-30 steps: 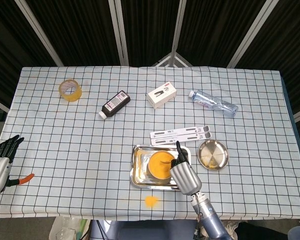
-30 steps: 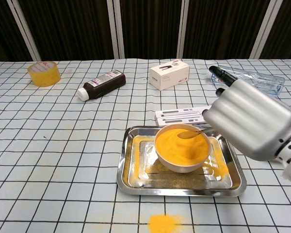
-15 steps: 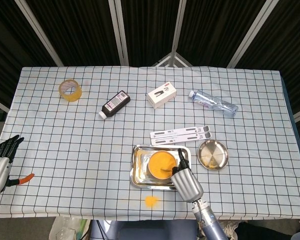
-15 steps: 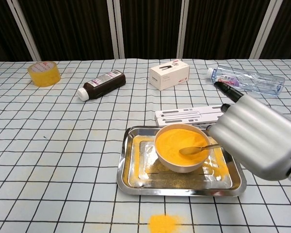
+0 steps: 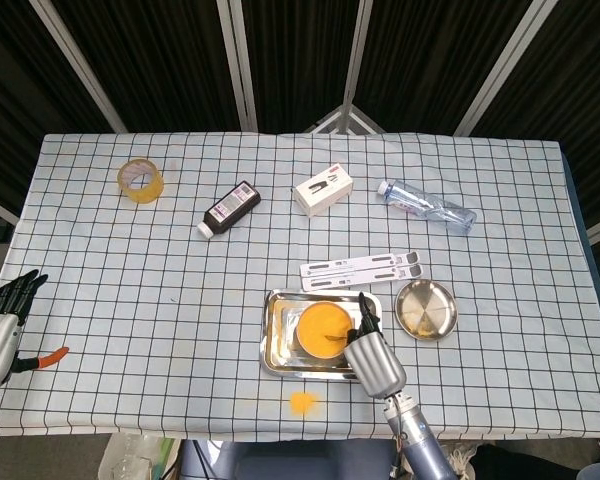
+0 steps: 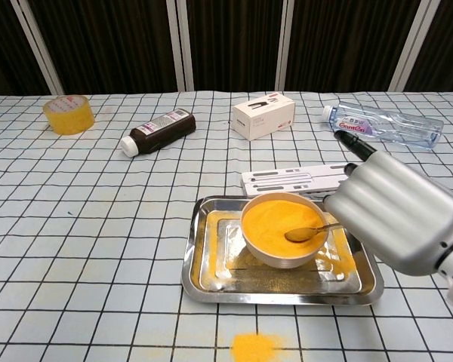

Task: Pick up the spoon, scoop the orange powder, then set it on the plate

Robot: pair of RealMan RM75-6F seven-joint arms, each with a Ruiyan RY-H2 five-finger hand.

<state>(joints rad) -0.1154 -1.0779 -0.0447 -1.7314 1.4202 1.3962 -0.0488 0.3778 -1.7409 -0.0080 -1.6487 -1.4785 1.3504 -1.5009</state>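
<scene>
My right hand [image 6: 396,219] [image 5: 372,357] grips a metal spoon [image 6: 308,233] whose tip lies in the orange powder of a white bowl [image 6: 281,226] [image 5: 322,328]. The bowl stands in a steel tray [image 6: 211,279] [image 5: 276,345] dusted with powder. A small round steel plate [image 5: 426,309] sits on the table right of the tray; the chest view hides it behind my hand. My left hand [image 5: 2,320] rests at the table's left edge with its fingers apart and nothing in it.
Spilled orange powder [image 6: 254,348] [image 5: 301,402] lies in front of the tray. Behind it are a flat white package [image 6: 287,179], a white box [image 6: 263,116], a dark bottle [image 6: 158,130], a water bottle [image 6: 385,124] and a tape roll [image 6: 69,114]. The thumb of my left hand has an orange tip.
My right hand has drawn back toward the near right, pulling the spoon tip from the far rim to the near right side of the powder. The left hand stayed still.
</scene>
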